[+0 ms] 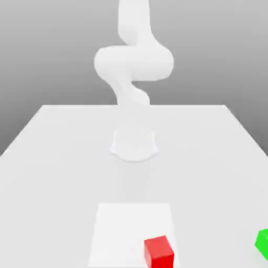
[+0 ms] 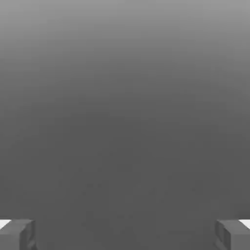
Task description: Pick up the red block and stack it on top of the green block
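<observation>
- Two blocks, red point(image 1: 159, 252) and green point(image 1: 264, 244), sit well apart on the table point(image 1: 63, 183); we find no readable writing on either.
- Our hand point(image 2: 125, 237) is spread wide, nothing between its fingers.
- Red overlaps the white square point(image 1: 131, 230), perhaps resting on it.

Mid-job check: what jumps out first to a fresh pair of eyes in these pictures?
The red block grabs the eye first, near the bottom of the exterior view on the pale square. Next is the bright green block, cut off by that view's right edge. Then comes the white arm, standing at the upper middle of that view.
</observation>
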Action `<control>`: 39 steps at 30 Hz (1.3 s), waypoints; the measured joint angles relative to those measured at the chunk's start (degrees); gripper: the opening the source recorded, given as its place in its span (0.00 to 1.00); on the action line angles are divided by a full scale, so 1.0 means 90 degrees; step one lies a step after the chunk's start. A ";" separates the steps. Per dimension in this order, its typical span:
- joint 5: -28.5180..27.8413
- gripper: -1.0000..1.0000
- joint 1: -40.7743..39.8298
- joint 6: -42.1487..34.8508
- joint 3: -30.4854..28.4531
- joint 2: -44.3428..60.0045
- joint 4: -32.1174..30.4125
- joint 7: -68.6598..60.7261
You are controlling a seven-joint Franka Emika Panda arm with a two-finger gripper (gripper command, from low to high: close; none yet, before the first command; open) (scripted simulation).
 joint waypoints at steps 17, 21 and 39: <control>0.0059 0.50 0.0387 0.1395 0.0035 0.3963 -0.0483 -0.0739; 0.0034 0.50 0.0475 0.1719 0.0055 0.4886 -0.0595 -0.0883; -0.0098 0.00 0.0519 0.2880 0.0090 0.6932 -0.0593 -0.0988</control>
